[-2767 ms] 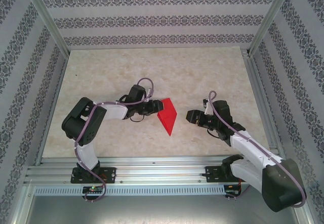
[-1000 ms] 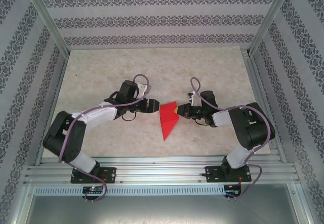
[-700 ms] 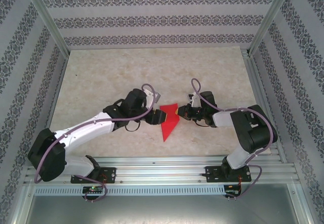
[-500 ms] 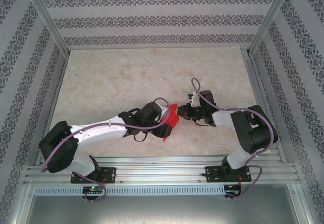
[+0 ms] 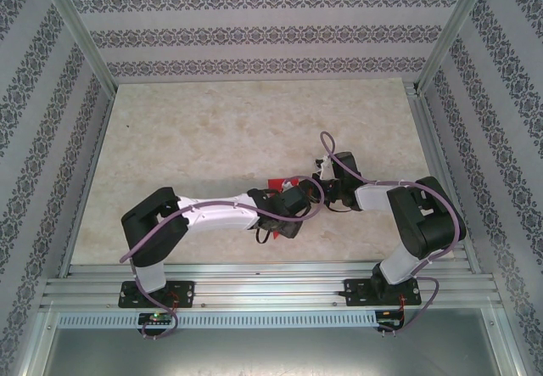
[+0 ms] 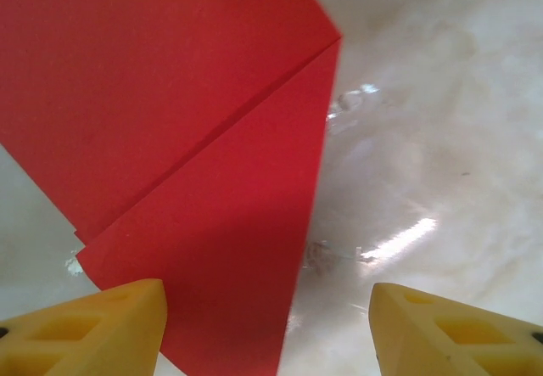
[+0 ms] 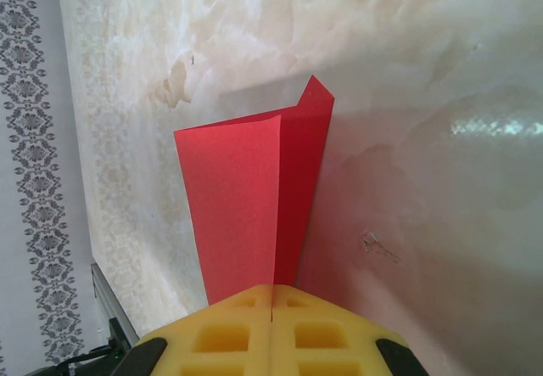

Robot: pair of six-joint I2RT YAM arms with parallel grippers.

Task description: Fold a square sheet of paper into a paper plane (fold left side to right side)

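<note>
Holding its fingers apart, the left gripper (image 6: 267, 329) has the folded red paper (image 6: 187, 138) just ahead, one corner beside a fingertip. Fingers together, the right gripper (image 7: 271, 325) meets the paper's near end, perhaps pinching it.

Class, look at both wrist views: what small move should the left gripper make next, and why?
Probably lower the left gripper and press down on the red paper. Its jaws stand open above the layered flaps, gripping nothing, while the right gripper is shut on the paper's edge, steadying it for creasing.
</note>
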